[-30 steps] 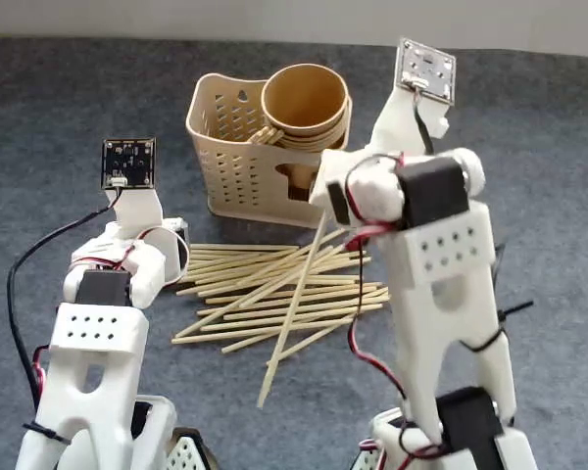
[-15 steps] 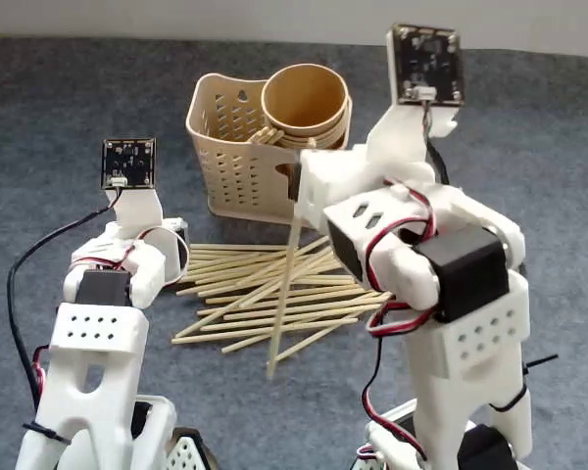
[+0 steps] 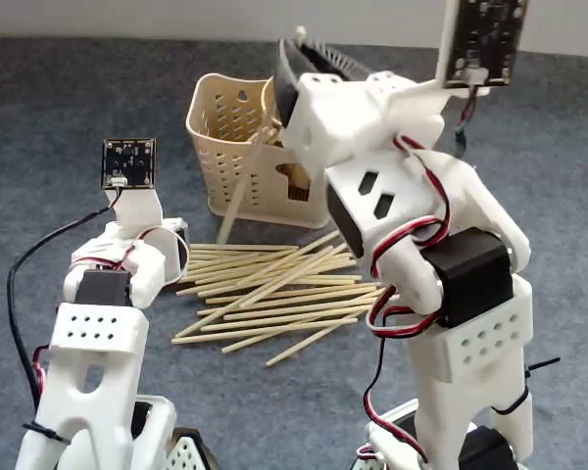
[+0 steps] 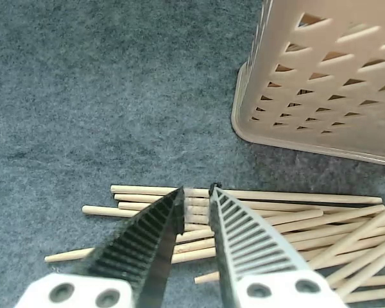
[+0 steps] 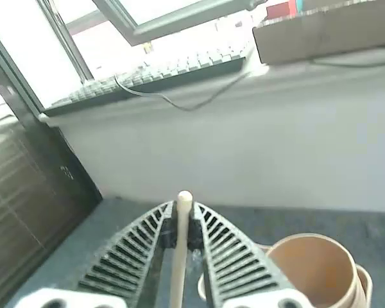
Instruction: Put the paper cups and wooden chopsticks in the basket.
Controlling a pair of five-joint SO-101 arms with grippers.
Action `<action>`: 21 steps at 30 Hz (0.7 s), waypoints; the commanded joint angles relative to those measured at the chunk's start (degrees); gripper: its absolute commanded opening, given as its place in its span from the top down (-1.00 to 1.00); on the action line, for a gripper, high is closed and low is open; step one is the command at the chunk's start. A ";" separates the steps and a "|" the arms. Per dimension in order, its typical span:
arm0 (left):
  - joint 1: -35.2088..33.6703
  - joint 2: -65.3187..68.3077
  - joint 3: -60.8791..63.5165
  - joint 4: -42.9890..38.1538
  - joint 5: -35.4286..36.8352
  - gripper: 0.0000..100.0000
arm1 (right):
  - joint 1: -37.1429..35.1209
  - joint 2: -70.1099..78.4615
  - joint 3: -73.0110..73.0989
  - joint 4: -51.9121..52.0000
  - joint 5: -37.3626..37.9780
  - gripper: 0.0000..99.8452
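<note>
My right gripper (image 3: pixel 292 54) is raised high above the beige basket (image 3: pixel 225 162) and shut on one wooden chopstick (image 3: pixel 241 186). The stick slants down in front of the basket's front wall, its lower end off the table. In the right wrist view the stick's top (image 5: pixel 184 200) pokes out between the closed fingers, with stacked paper cups (image 5: pixel 314 269) below. Several chopsticks (image 3: pixel 274 294) lie in a pile on the grey mat. My left gripper (image 4: pixel 196 190) hovers over the pile's left ends (image 4: pixel 154 196), narrowly open and holding nothing.
The basket's perforated wall (image 4: pixel 327 83) stands close beyond the left gripper. The right arm's body (image 3: pixel 421 225) towers over the pile's right side. Bare grey mat (image 3: pixel 69 108) lies to the left of the basket and in front of the pile.
The right arm has risen and swung toward the basket, lifting the held chopstick clear of the table and the pile. The left arm has stayed still.
</note>
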 commanded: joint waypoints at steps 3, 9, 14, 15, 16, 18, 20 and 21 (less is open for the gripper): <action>-0.13 -1.54 -0.57 -1.05 0.09 0.84 | -0.40 -1.10 -2.24 -13.85 0.70 0.99; -0.22 -1.54 -0.57 -1.05 0.09 0.84 | 3.21 -1.36 4.26 -27.47 0.70 0.99; -0.31 -1.54 -0.66 -1.05 0.09 0.84 | 7.87 -1.27 11.74 -39.78 0.70 0.99; -0.31 -1.54 -0.66 -1.05 0.09 0.84 | 8.48 -1.27 13.32 -42.07 0.70 0.99; -0.31 -1.54 -0.66 -1.05 0.09 0.84 | 8.84 -1.27 14.90 -44.35 0.70 0.99; -0.31 -1.54 -0.66 -1.05 0.09 0.84 | 9.10 -1.19 17.80 -48.40 0.70 0.99; -0.31 -1.54 -0.66 -1.05 0.09 0.84 | 9.10 -1.19 20.97 -52.26 0.70 0.99; -0.31 -1.54 -0.66 -1.05 0.09 0.84 | 9.10 -1.19 22.55 -53.85 0.79 0.99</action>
